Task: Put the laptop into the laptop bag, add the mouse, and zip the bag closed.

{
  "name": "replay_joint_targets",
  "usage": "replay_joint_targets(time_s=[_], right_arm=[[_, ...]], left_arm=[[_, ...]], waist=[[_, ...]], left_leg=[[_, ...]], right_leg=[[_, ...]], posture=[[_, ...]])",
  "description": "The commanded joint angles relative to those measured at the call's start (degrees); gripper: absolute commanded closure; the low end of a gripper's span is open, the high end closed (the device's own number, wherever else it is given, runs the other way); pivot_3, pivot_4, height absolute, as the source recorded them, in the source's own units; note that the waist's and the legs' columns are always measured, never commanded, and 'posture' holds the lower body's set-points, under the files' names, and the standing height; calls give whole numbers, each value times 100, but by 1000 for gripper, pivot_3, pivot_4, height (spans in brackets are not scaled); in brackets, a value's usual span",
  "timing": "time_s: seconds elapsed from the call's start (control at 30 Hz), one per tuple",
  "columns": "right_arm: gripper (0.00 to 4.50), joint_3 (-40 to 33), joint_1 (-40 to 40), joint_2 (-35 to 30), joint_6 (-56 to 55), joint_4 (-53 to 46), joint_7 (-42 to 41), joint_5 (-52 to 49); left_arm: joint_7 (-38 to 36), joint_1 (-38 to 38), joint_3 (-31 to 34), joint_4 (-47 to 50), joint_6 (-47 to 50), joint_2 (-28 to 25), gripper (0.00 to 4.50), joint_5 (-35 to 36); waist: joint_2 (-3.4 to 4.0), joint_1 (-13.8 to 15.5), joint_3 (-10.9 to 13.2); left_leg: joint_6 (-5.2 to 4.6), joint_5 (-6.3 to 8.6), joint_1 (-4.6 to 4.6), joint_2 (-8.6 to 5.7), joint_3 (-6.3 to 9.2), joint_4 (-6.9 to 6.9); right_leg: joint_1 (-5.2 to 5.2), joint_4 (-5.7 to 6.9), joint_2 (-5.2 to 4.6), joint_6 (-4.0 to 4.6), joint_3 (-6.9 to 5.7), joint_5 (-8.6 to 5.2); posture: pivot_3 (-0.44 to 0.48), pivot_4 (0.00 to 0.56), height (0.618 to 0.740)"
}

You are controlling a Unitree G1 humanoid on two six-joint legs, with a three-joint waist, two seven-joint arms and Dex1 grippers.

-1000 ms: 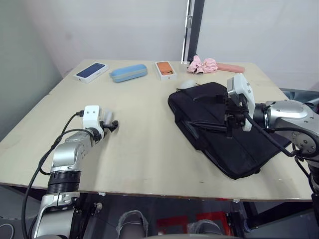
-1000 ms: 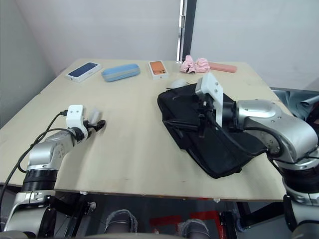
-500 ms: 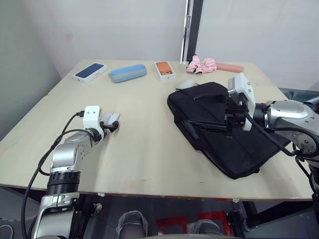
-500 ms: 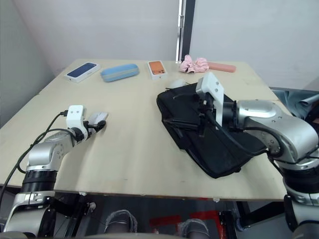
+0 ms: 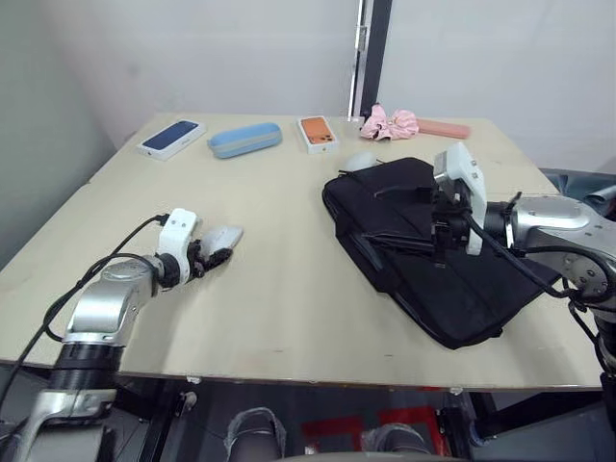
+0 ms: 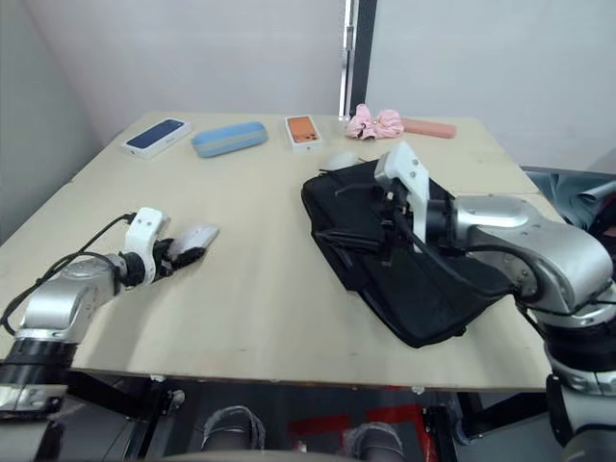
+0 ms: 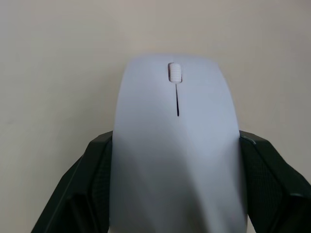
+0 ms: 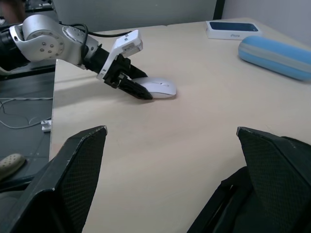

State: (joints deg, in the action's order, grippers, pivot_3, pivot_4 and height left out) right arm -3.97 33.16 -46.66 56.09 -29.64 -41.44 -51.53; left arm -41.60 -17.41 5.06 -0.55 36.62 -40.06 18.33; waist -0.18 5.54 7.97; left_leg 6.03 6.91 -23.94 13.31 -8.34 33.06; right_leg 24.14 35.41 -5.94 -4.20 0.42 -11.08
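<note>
The small white mouse (image 5: 224, 235) lies low over the table at the left, and my left gripper (image 5: 216, 253) is shut on its rear end. In the left wrist view the mouse (image 7: 177, 97) sits between the two black fingers (image 7: 87, 184). The black laptop bag (image 5: 452, 289) lies flat on the right half of the table, its handles (image 5: 399, 191) toward the middle. My right gripper (image 5: 438, 229) hovers over the bag's upper part, and its jaws stand wide open in the right wrist view (image 8: 170, 130). The laptop is hidden.
Along the table's far edge lie a dark blue phone box (image 5: 173, 138), a light blue case (image 5: 245, 140), an orange phone box (image 5: 319, 134), a pink fabric bundle (image 5: 390, 124) and a pink case (image 5: 445, 130). A whitish oval thing (image 5: 361, 161) sits just behind the bag.
My left arm has shifted slightly and its gripper has closed on the mouse. The right gripper has barely moved over the bag.
</note>
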Motion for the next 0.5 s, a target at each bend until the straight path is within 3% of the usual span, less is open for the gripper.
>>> replay_joint_targets(time_s=[0.03,0.23,0.5], right_arm=[[0,200,150,206,444,-109,458,-117],[0,979,464,856,1295,48,1877,707],[0,1968,524,1170,1675,61,2495,1714]], left_arm=[[-1167,68,-188,323,-1047,-453,1648,4],[-2043,-347,-220,24,-1875,-552,1648,66],[-2220,-679,-342,-29,-1978,-117,1648,196]], waist=[[2,7,1],[4,9,3],[6,-3,3]], left_leg=[[2,0,-1,1,0,-4],[12,-2,-9,0,-3,-9],[53,-22,-16,1,-7,-11]], right_leg=[[3,-2,0,0,-1,-1],[18,5,1,3,1,-3],[35,19,4,3,8,-4]], posture=[[0,150,740],[0,150,740],[0,150,740]])
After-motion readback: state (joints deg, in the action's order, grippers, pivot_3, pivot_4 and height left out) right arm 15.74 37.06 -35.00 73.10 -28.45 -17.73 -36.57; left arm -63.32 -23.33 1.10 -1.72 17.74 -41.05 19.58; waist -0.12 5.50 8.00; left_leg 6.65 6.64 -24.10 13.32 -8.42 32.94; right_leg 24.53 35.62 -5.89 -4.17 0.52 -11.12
